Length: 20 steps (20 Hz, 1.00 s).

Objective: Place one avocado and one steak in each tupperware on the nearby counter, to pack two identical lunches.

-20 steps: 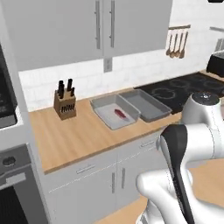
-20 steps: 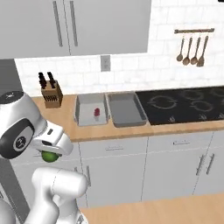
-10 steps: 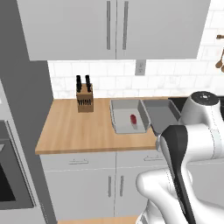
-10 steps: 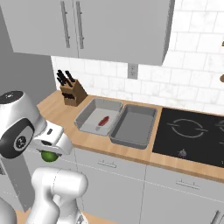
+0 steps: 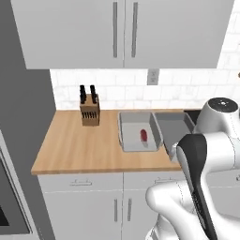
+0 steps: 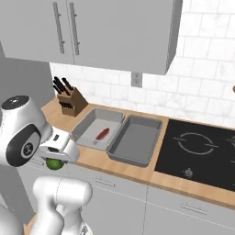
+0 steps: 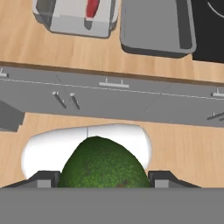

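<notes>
The avocado [image 7: 103, 164] is dark green and speckled, the steak [image 5: 143, 135] red, both tupperware bins [image 6: 134, 140] grey, the surface [image 5: 79, 145] light-brown wood-grain.

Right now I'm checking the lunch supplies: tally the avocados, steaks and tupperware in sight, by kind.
avocado: 1, in the gripper
steak: 1, in the left bin
tupperware: 2
Total: 4
</notes>
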Motion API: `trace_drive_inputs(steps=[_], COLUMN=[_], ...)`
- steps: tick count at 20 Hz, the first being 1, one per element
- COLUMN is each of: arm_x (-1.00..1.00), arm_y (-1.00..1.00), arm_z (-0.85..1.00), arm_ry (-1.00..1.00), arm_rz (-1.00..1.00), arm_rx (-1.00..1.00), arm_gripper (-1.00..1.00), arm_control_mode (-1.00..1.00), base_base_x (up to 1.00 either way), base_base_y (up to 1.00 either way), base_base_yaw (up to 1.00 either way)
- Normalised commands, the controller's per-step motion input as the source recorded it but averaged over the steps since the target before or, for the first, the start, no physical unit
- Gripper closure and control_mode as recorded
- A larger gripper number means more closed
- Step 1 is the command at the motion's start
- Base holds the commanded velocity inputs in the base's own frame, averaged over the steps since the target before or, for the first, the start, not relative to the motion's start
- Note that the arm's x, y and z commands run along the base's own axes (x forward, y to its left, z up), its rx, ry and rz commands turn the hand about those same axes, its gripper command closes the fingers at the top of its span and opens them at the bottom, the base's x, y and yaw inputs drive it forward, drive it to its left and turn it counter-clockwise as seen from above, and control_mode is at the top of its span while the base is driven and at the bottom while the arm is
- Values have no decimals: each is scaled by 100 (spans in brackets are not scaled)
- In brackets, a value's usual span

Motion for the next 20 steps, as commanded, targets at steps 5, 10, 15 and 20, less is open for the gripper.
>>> trace_drive_inputs(steps=[5, 10, 15, 20], arm_x=[0, 0, 0, 9], arm_y=[0, 0, 0, 0], arm_z=[0, 0, 0, -3], arm_ry=[0, 0, 0, 0], arm_rz=[0, 0, 0, 0], arm_rx=[0, 0, 0, 0], arm_gripper=[100, 100, 100, 100], arm_control_mode=[100, 100, 100, -100], base_base_x=[33, 62, 75, 34], base_base_y=[70, 10, 0, 0], base_base_yaw=[-18, -11, -2, 0])
